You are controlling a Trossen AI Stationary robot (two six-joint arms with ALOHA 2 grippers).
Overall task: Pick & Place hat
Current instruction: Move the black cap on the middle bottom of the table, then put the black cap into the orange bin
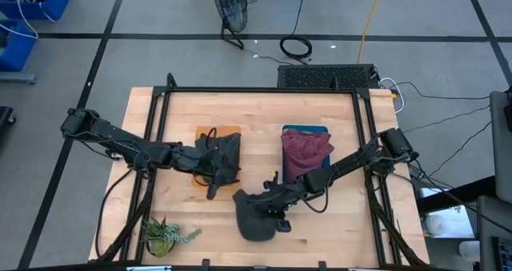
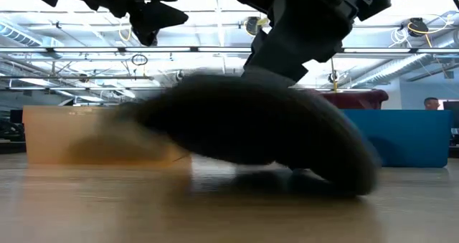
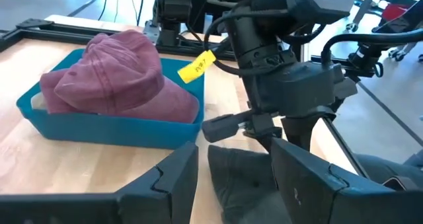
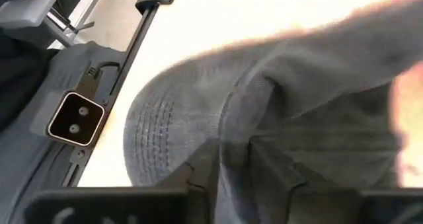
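A dark grey hat (image 1: 256, 217) is under my right gripper (image 1: 278, 201), near the table's near edge; the gripper is shut on it. In the low view the grey hat (image 2: 251, 128) fills the middle, blurred. A maroon hat (image 1: 305, 149) lies in a blue tray (image 1: 324, 129). A black hat (image 1: 224, 153) lies on an orange tray (image 1: 202, 133). My left gripper (image 3: 234, 184) is open at that tray's near side (image 1: 214, 181) and points toward the right gripper; whether it touches the black hat, I cannot tell. My right gripper pinches a raised fold of the grey hat's crown (image 4: 238, 135) between its two fingers, just behind the stitched brim (image 4: 152, 138). It comes from above, slanting in from the table's right. The hat is tilted, and its low end (image 2: 351, 182) is at the table top.
A small potted plant (image 1: 162, 236) stands at the near left corner. A black frame (image 1: 264, 89) runs along the far edge and both sides of the table. Bare wood lies near the table's near edge, left and right of the grey hat.
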